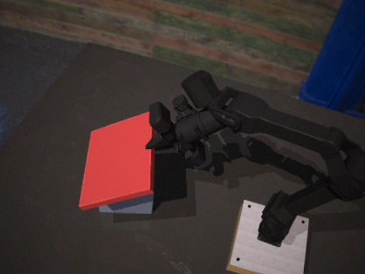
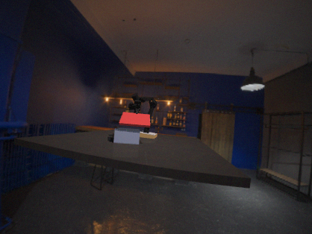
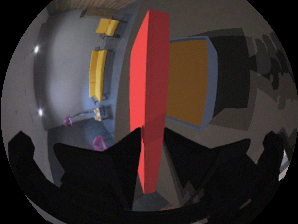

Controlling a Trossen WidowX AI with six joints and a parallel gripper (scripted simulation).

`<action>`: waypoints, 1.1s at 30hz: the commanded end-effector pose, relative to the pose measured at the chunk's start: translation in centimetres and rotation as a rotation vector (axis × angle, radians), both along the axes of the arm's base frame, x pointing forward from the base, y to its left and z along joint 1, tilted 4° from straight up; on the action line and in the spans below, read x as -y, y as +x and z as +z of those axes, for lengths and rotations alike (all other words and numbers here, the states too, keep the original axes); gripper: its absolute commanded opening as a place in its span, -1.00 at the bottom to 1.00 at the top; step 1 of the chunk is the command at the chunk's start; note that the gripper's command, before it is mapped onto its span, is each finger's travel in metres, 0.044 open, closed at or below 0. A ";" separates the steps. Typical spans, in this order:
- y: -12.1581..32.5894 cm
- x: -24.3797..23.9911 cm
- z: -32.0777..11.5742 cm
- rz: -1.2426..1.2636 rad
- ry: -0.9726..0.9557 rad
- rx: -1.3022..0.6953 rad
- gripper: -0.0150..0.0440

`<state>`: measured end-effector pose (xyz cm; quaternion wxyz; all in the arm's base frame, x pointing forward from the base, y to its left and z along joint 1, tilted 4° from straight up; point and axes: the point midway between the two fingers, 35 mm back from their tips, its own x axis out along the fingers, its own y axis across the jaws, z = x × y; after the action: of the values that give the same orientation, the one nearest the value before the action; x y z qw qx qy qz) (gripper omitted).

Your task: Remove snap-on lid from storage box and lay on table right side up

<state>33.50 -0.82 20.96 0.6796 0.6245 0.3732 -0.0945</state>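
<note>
The red lid point(image 1: 118, 161) point(image 2: 135, 119) point(image 3: 149, 75) is off the storage box's opening and tilted, its gripped edge higher and its far edge lower. My gripper point(image 1: 151, 144) point(image 3: 152, 131) is shut on that raised edge, one finger on each side of the lid. The blue-grey storage box point(image 1: 133, 206) point(image 2: 127, 136) point(image 3: 212, 80) stands upright on the table below the lid. Its orange-brown inside shows in the wrist view. In the exterior view the lid hangs above the box with a dark gap between them. The lid hides much of the box in the top view.
The dark table point(image 1: 57, 118) point(image 2: 175, 156) carries the box. The arm's pale base plate point(image 1: 249, 244) point(image 2: 149, 136) lies at the lower right in the top view. The arm reaches from there to the lid. A table edge runs beyond the lid at the upper left.
</note>
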 end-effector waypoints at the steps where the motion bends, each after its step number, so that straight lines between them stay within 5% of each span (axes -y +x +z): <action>1: -0.3 -0.6 0.5 -0.002 -0.002 0.015 -0.49; 33: -3.2 -6.4 0.8 -0.002 0.004 0.014 -0.49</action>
<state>30.55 5.12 21.30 0.6783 0.6249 0.3747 -0.0947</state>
